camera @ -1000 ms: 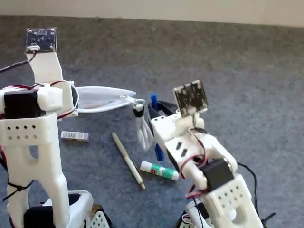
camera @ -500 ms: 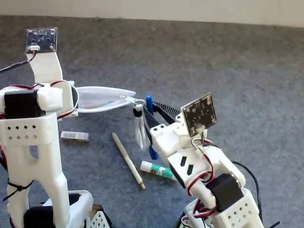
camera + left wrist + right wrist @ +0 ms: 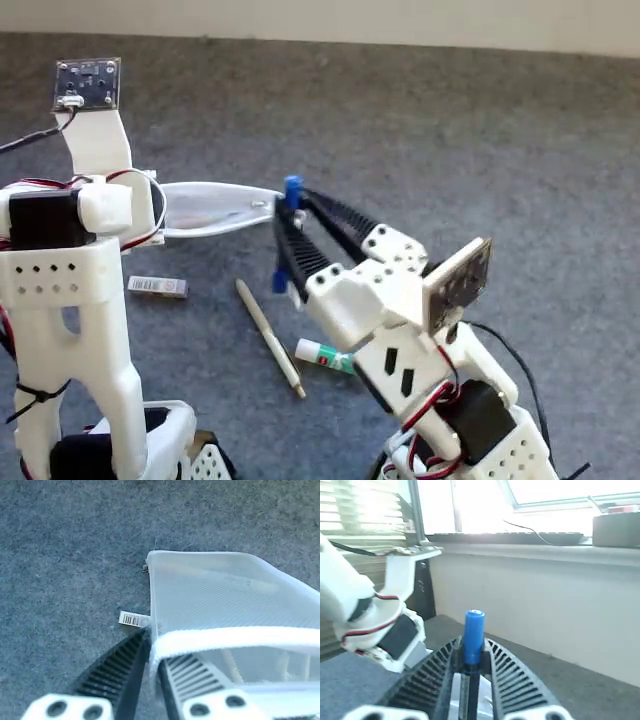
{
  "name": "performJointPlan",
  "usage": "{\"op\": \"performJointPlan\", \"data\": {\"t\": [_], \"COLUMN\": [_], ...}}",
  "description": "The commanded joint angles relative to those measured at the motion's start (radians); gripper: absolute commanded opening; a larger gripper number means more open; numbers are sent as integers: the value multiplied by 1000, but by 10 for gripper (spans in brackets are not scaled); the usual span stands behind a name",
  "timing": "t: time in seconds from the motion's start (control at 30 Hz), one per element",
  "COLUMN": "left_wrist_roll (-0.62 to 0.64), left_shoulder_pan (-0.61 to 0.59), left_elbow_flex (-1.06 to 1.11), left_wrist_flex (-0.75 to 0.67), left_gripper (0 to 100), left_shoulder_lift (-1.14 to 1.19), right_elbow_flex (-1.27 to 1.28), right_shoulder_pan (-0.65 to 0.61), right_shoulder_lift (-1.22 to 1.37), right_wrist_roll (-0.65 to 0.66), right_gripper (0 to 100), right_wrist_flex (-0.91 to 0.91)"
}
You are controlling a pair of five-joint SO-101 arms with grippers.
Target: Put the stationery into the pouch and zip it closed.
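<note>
A white mesh pouch (image 3: 215, 208) hangs above the grey carpet, its mouth open upward. My left gripper (image 3: 152, 647) is shut on the pouch's rim (image 3: 225, 636) and holds that edge up. Above the carpet, my right gripper (image 3: 289, 205) is shut on a blue pen (image 3: 291, 190), whose top end is close to the pouch's mouth. In the right wrist view the blue pen (image 3: 474, 635) stands upright between the ribbed black fingers (image 3: 507, 672). A beige pencil (image 3: 268, 338), a glue stick (image 3: 325, 354) and a barcoded eraser (image 3: 157, 286) lie on the carpet.
The left arm's tall white body (image 3: 75, 290) stands at the near left, beside the eraser. Open grey carpet (image 3: 480, 150) stretches to the far right. In the right wrist view the left arm (image 3: 380, 625) shows in front of a wall and windows.
My right gripper has lifted and swung left and farther away with the blue pen, bringing it up to the pouch's mouth. The left arm and pouch have not moved.
</note>
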Motion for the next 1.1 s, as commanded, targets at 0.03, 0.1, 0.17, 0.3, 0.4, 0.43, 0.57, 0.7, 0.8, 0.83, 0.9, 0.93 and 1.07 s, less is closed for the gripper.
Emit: {"op": "performJointPlan", "data": {"t": [0.03,0.1,0.17,0.3,0.4,0.43,0.57,0.7,0.8,0.83,0.9,0.93,1.07], "left_wrist_roll": [-8,-8,-8,-8,-8,-8,-8,-8,-8,-8,-8,-8,-8], "left_shoulder_pan": [12,12,12,12,10,10,10,10,10,10,10,10,10], "left_elbow_flex": [-4,-4,-4,-4,-4,-4,-4,-4,-4,-4,-4,-4,-4], "left_wrist_flex": [2,2,2,2,2,2,2,2,2,2,2,2,2], "left_gripper": [7,7,7,7,7,7,7,7,7,7,7,7,7], "left_shoulder_lift": [-30,-30,-30,-30,-30,-30,-30,-30,-30,-30,-30,-30,-30], "right_elbow_flex": [-10,-10,-10,-8,-8,-8,-8,-10,-10,-10,-10,-10,-10], "right_shoulder_pan": [-74,-74,-71,-71,-71,-71,-70,-70,-70,-70,-70,-70,-35], "right_shoulder_lift": [-10,-10,-10,-10,-10,-8,-8,31,108,136,196,225,340], "right_wrist_roll": [-2,-2,0,0,0,0,0,0,0,0,0,0,0], "right_gripper": [5,5,5,5,6,6,6,6,6,6,6,6,6], "right_wrist_flex": [-108,-137,-174,-236,-275,-294,-361,-435,-530,-558,-611,-639,-723]}}
